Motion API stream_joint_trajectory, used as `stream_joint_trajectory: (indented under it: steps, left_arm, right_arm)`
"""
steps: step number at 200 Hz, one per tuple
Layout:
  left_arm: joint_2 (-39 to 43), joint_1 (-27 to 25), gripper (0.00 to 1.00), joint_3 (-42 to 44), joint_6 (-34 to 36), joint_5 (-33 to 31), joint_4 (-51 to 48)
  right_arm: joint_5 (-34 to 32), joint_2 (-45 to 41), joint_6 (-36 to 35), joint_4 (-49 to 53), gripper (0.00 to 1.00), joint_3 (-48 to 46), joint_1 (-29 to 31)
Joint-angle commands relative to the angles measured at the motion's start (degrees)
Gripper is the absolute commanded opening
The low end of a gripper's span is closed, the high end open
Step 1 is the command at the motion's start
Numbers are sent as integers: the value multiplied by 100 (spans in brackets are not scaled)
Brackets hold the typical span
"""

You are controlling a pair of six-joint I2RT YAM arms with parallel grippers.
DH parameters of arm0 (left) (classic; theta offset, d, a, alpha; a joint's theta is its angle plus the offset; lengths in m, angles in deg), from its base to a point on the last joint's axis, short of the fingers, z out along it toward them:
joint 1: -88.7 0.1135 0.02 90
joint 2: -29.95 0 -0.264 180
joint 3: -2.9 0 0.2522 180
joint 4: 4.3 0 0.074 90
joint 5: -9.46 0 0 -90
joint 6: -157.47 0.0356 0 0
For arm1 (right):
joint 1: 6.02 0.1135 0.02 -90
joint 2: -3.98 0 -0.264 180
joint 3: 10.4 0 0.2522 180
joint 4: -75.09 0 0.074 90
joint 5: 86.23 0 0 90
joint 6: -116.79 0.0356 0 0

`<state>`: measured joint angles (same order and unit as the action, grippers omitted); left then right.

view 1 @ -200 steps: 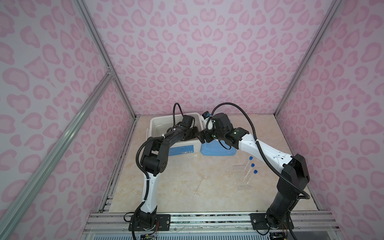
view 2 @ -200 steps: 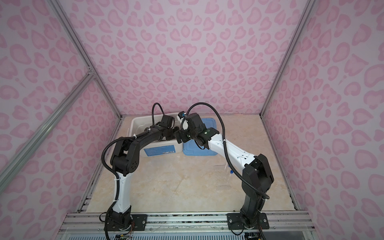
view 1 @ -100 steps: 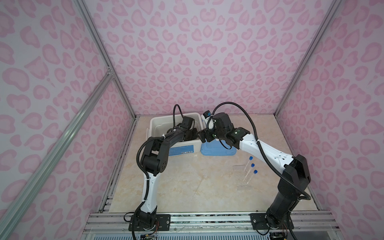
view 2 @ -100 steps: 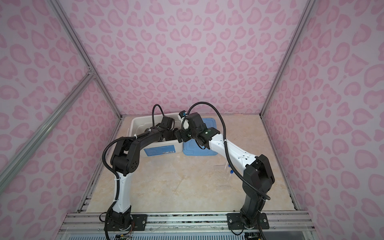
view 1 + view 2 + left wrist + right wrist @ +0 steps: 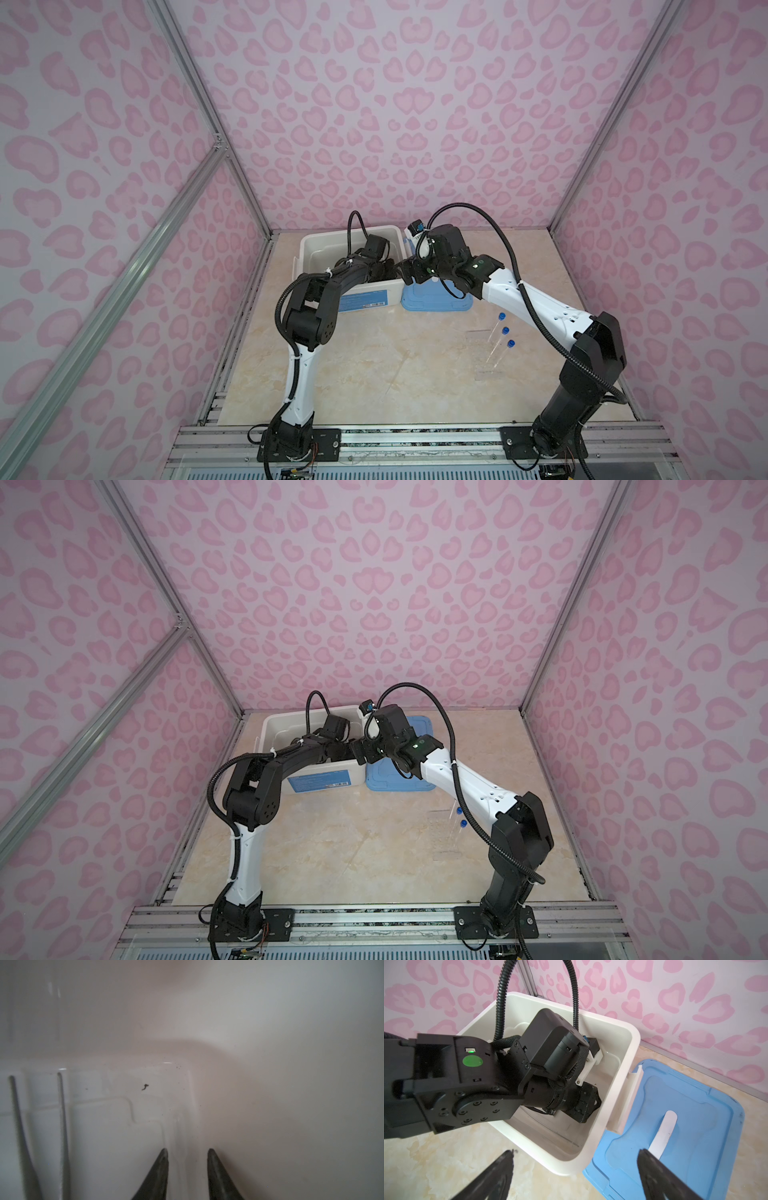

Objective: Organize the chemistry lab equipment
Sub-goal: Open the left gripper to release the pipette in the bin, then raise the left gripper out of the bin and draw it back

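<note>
Both top views: white bin's [image 5: 324,249] blue label [image 5: 363,300] illegible; left pincer [image 5: 390,270] inside.

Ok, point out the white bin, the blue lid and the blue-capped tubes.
white bin [image 5: 630,1053]: right wrist view, rim beside the lid.
blue lid [image 5: 699,1126]: right wrist view, flat top panel.
blue-capped tubes [image 5: 505,331]: a top view, middle tube's cap.

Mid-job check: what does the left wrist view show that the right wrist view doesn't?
Only left wrist: the left claw, parted and empty, low inside the white plastic bin beside two thin grey metal prongs. Only right wrist: the right claw, wide open, a blue plastic lid, and the black left arm reaching in. Both: that bin.
</note>
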<state>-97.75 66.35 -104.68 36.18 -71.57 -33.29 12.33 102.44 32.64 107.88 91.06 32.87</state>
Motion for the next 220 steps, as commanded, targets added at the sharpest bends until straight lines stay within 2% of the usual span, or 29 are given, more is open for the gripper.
stream_joint_trajectory:
  steps: [1, 47, 105, 134, 171, 220]
  left_arm:
    - [255, -2, 48, 41, 42, -129, -67]
    - [697, 0, 76, 176, 113, -288, -162]
    - [1655, 0, 100, 496, 158, -422, -239]
    - [2385, -1, 98, 766, 213, -446, -290]
    - [3316, -24, 98, 1079, 461, -341, -663]
    - [4341, -115, 98, 1491, 953, 406, -1377]
  right_arm:
    - [-73, -52, -5, -30, 94, -66, -4]
    - [-126, -227, 4, -33, 93, -129, -5]
    - [-164, -579, 100, -29, 94, -210, 5]
    - [-236, -836, 160, 116, 97, -210, 30]
    - [-279, -1327, 313, 233, 98, -703, 62]
    - [-188, -1911, 331, 388, 98, -1280, 312]
